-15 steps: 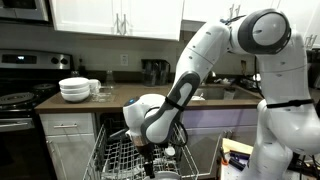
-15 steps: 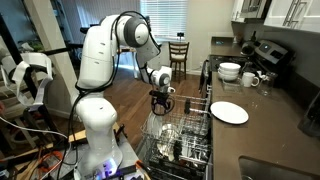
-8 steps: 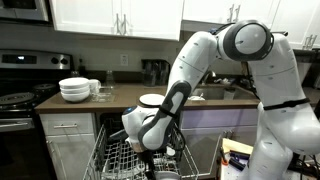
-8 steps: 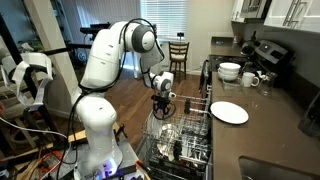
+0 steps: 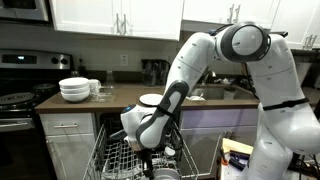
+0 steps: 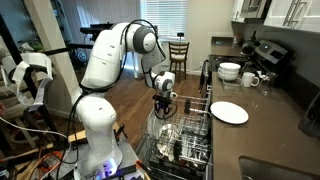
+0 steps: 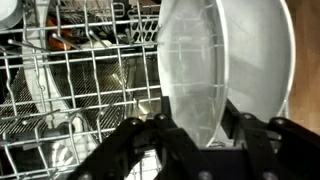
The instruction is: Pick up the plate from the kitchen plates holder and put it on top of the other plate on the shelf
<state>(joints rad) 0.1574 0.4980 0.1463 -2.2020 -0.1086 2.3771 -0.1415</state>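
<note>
In the wrist view a pale plate (image 7: 195, 60) stands on edge in the kitchen plates holder (image 7: 70, 90), a grey wire rack. My gripper (image 7: 198, 125) straddles the plate's rim, and its black fingers (image 7: 165, 128) are still half open around it. In both exterior views the gripper (image 5: 152, 152) (image 6: 163, 108) points down into the pulled-out rack (image 5: 115, 160) (image 6: 185, 135). The other plate (image 6: 229, 112) (image 5: 150, 100), flat and white, lies on the dark brown shelf (image 6: 275, 125) (image 5: 110, 100) just beyond the rack.
A stack of white bowls (image 5: 74, 89) (image 6: 230, 71) and mugs (image 6: 250, 79) stands on the worktop near a stove (image 5: 20, 98). More dishes sit in the rack (image 6: 175, 148). A sink (image 5: 215, 93) lies behind the arm.
The arm has come down a little into the rack over the last second, and the jaws have closed in on the plate's rim.
</note>
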